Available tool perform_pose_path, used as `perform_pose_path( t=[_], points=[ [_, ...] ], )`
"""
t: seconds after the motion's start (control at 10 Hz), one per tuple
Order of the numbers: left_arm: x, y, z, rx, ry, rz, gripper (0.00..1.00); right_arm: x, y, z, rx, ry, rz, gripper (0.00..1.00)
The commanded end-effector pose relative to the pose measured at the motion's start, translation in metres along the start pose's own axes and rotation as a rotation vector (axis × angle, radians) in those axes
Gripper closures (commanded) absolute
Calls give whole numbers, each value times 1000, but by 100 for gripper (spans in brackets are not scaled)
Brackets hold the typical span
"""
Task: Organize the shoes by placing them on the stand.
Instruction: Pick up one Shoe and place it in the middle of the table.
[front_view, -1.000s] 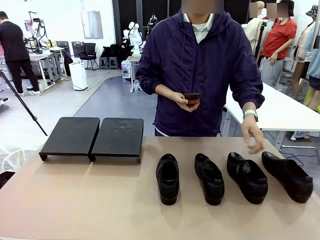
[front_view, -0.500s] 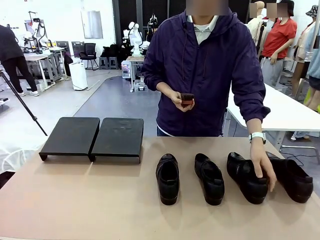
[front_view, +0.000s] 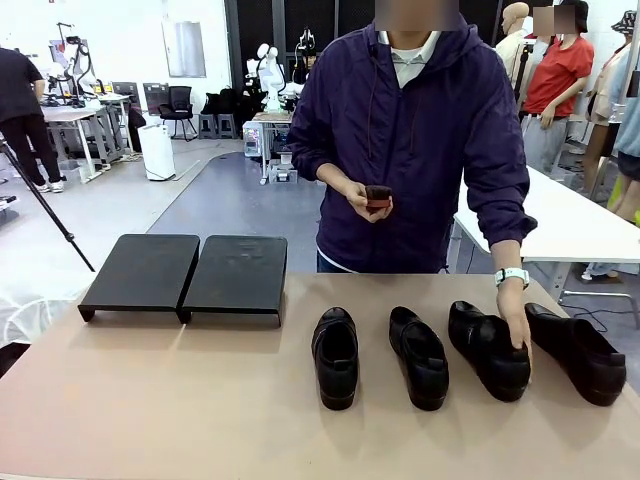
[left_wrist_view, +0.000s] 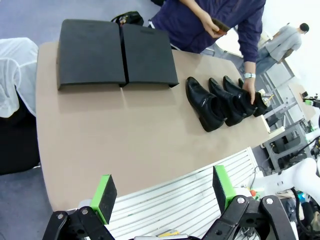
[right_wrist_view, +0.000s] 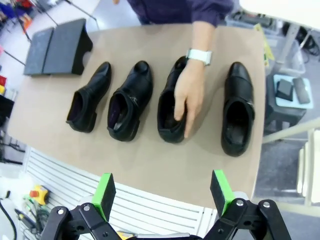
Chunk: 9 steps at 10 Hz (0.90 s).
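Four black, slightly glossy leather dress shoes (front_view: 336, 355) lie in a row on the right half of the tan desk (front_view: 150, 400), side by side and not touching. Their long axes run roughly from the desk's near edge to its far edge, heels toward the robot's side and toes toward the person, and the rightmost shoe (front_view: 577, 350) is angled a little outward. The low, flat black stand (front_view: 235, 272), made of two platforms butted together, sits at the desk's far left corner. None of the shoes is on it, so the task looks not yet begun.

The person's hand (front_view: 516, 328) rests on the third shoe (front_view: 487, 350) from the left, fingers draped over its side. The person's other hand (front_view: 377, 197) holds a small dark brown object at chest height; what it is cannot be made out.

The left gripper (left_wrist_view: 163, 192) hangs high above the desk's near edge, its green pads spread wide and holding nothing. The right gripper (right_wrist_view: 162, 191) hangs the same way, also spread and empty, looking down on the row from the heel end.

The row lies nearer the right arm and the stand nearer the left, so each shoe must travel left and toward the far edge. The leftmost shoe has the shortest way and is clear of the person's hand. A grasp across a shoe's narrow width, jaws square to its long axis, would likely suit.
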<state>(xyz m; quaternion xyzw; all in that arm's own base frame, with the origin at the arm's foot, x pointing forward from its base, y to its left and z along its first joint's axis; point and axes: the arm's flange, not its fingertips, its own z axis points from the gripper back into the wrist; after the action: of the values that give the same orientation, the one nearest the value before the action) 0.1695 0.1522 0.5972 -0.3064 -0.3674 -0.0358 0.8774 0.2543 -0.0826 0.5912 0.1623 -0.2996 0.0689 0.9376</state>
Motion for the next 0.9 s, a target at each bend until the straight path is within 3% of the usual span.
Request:
perform_pose_path(
  t=[0.0,0.1,0.3,0.5,0.8],
  points=[
    [-1,2,1,-18,-6,-12,0,20,20,-19,6,20,81,0],
    [-1,2,1,-18,-6,-12,0,21,10,-21,11,43,67,0],
    [-1,2,1,-18,-6,-12,0,12,-43,12,0,8,14,0],
    [-1,2,1,-18,-6,-12,0,-13,-88,37,-86,3,-63,0],
    [-1,2,1,-18,-6,-12,0,-40,-124,32,-125,-20,-217,0]
  ],
)
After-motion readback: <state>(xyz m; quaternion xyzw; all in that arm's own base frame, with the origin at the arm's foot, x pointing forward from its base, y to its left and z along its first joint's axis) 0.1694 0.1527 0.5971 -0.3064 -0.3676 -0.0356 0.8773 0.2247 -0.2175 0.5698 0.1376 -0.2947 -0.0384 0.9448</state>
